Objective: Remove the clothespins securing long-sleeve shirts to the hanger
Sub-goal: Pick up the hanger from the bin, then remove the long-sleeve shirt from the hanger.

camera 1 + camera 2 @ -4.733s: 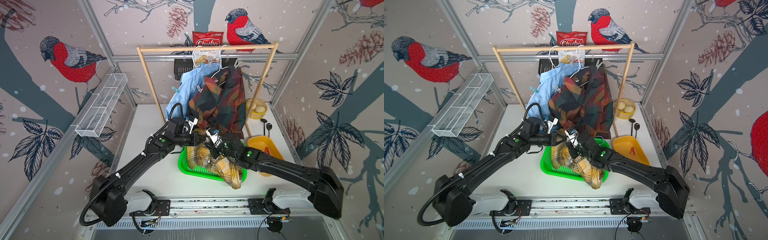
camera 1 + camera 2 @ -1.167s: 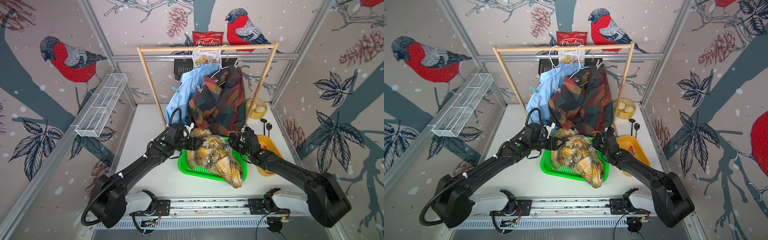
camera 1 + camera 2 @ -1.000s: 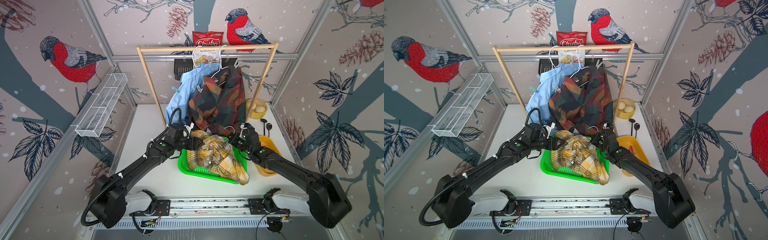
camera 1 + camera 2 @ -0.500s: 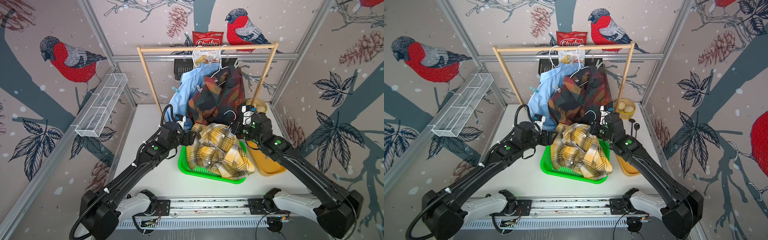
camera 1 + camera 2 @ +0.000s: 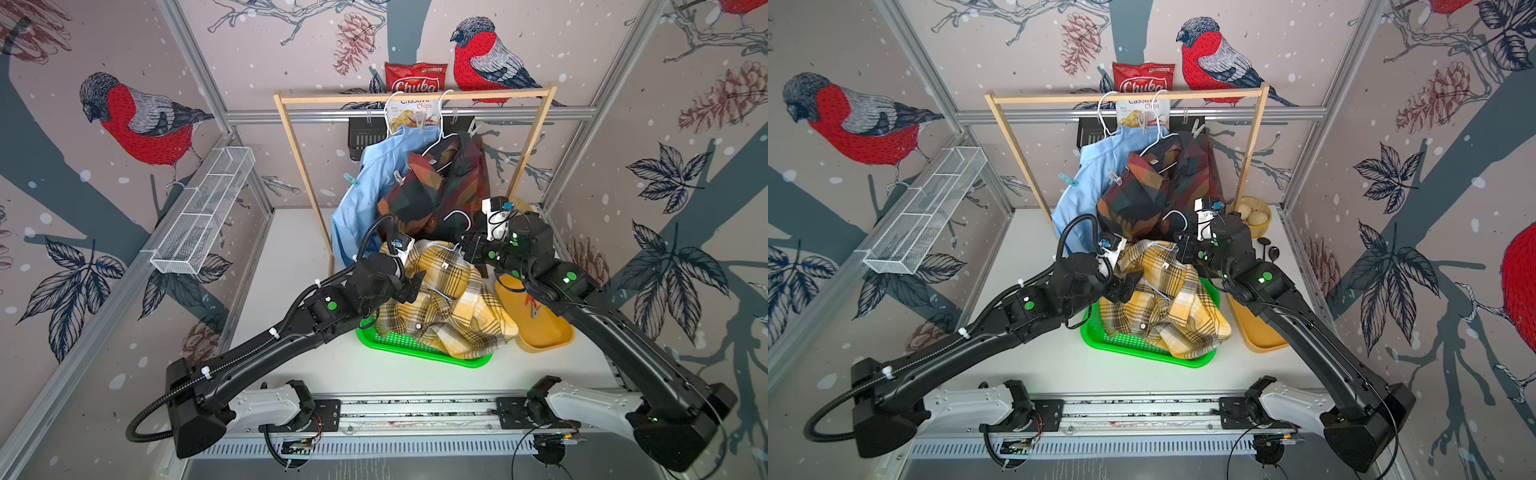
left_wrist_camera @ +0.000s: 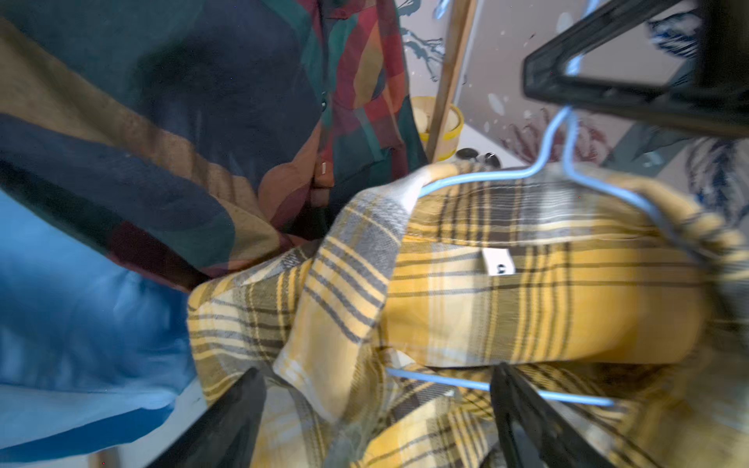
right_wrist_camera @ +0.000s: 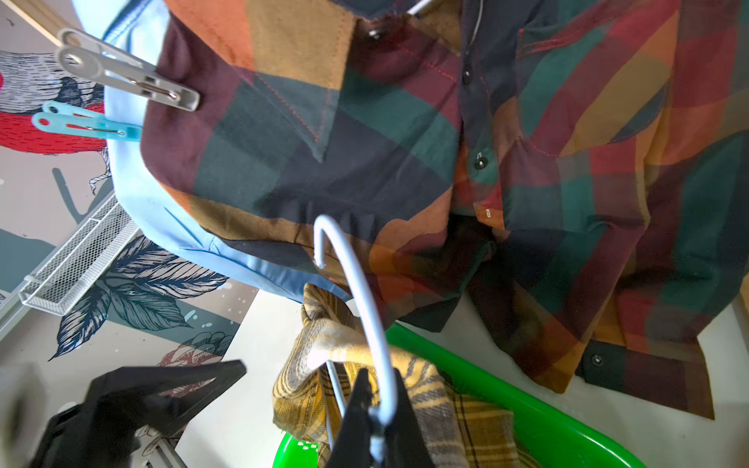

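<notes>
Right gripper (image 7: pixel 379 409): clamped on the neck of the pale blue wire hanger (image 7: pixel 364 291), whose hook points up, clear of the rail.
Left gripper (image 6: pixel 377 405): jaws wide and empty, just beside the left shoulder of the yellow plaid shirt (image 5: pixel 449 303).
Yellow plaid shirt: draped on that hanger and sagging into the green basket (image 5: pixel 419 353) at the table's front middle; no clothespin shows on it.
Remaining pins: a grey clothespin (image 7: pixel 129 77) on the shoulder of the dark plaid shirt (image 5: pixel 440 187), and a teal clothespin (image 7: pixel 85 125) just beside it on the light blue shirt (image 5: pixel 361 199). Both are above and behind the grippers, on the wooden rack (image 5: pixel 332 99) at the table's back edge.
Long axis: both stick out sideways from the shoulder edges, handles toward the left wall.
Nearer arm: probably the left one, which is free.
In the way: the raised hanger and the yellow plaid shirt.
Aside: a red clothespin (image 5: pixel 534 305) lies in the yellow tray (image 5: pixel 544 332) by the table's right edge.
</notes>
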Controlling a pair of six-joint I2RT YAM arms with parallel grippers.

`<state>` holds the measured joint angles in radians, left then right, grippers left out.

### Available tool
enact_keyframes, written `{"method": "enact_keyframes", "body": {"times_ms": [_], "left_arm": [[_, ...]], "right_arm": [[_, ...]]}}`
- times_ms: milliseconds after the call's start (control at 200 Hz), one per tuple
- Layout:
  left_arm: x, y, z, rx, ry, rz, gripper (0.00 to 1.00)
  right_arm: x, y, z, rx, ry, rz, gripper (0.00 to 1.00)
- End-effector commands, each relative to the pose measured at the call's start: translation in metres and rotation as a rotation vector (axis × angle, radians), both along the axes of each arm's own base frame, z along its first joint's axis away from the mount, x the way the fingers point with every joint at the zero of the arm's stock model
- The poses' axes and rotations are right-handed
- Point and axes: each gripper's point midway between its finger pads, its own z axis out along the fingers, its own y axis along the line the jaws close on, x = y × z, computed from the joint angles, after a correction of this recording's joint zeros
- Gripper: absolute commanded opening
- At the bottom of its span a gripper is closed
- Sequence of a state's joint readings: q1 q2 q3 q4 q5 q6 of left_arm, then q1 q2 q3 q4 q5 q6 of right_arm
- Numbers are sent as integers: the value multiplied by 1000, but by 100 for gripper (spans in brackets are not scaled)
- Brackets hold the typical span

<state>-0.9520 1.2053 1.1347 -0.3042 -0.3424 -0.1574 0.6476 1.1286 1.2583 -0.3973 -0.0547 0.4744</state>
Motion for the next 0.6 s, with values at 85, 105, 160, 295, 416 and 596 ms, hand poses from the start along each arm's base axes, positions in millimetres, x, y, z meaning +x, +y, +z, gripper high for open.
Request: {"method": "enact_keyframes", "body": {"times_ms": [85,105,160,295,416,596], "left_arm": [[26,26,3,94,-68,226,71],[28,27,4,100,-73,237,67],[31,31,4,112,-85,267,50],[35,40,10,126,-111,327,0],[38,46,22,127,-134,364,0],[52,54,21,135,-101,386,0]], "right_arm": [[-13,-2,16,8,-37,18,0],[-15,-2,16,9,-38,20,0],[-18,-2,17,11,-40,28,0],[-28,-6,17,8,-48,41,0],[-38,-9,7,-4,-41,60,0],[-51,-14,-14,-17,-19,77,0]]}}
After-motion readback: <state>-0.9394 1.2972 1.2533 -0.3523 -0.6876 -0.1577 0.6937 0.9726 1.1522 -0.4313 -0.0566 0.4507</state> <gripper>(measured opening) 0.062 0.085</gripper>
